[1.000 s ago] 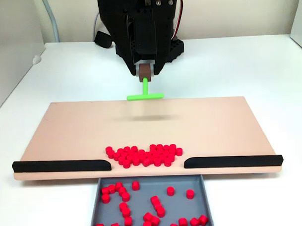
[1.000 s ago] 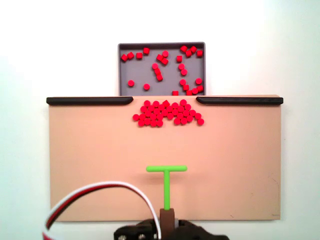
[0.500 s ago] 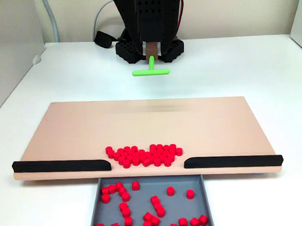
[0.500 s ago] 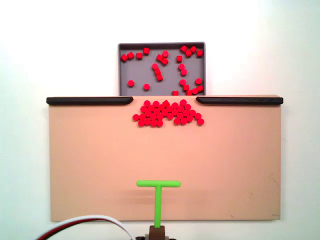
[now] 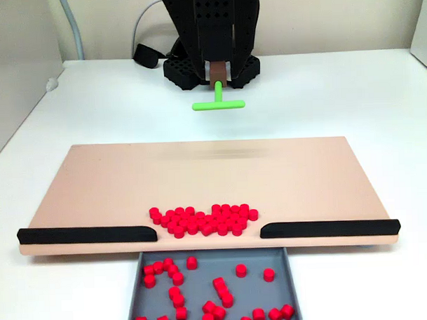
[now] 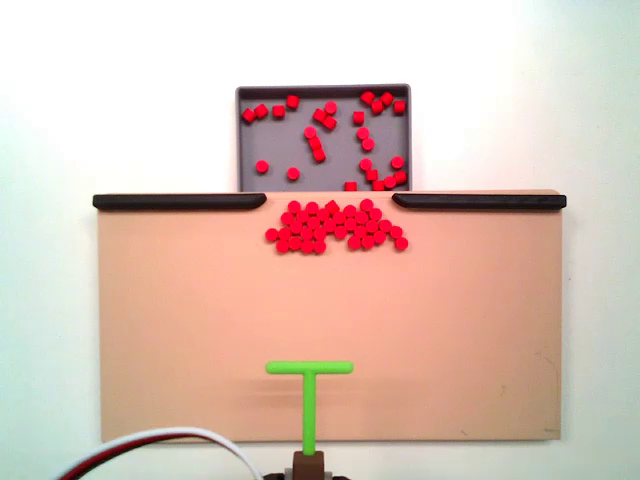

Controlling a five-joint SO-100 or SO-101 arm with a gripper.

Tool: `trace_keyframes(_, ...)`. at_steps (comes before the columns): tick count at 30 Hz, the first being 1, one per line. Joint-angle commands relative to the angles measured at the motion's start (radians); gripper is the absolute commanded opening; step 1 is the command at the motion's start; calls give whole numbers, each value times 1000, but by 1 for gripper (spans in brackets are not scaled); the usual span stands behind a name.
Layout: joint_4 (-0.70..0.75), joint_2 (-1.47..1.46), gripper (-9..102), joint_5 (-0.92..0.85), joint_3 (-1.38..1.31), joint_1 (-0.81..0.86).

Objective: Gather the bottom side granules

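Here the black arm's gripper (image 5: 218, 81) holds the bright green plastic T-shaped stick (image 5: 218, 102) by its stem, raised clear of the peach rectangular board (image 5: 102, 181).
Its jaws are closed on the stem; the tiny red plastic granules (image 5: 203, 220) cluster between two black rails, more in the grey tray (image 5: 141, 289).

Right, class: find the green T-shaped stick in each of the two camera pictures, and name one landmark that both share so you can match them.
In a fixed view, the green T-shaped stick hangs at top centre, beyond the far edge of the tan board.
In a fixed view from above, it sits at bottom centre, over the board's near part.
Shared landmark: the granules heaped at the gap between the black rails.
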Motion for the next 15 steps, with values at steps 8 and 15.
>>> trace_keyframes(8, 3, 11, 0, -35, -21, 15)
trace_keyframes(15, 2, 14, 0, 6, -21, -12)
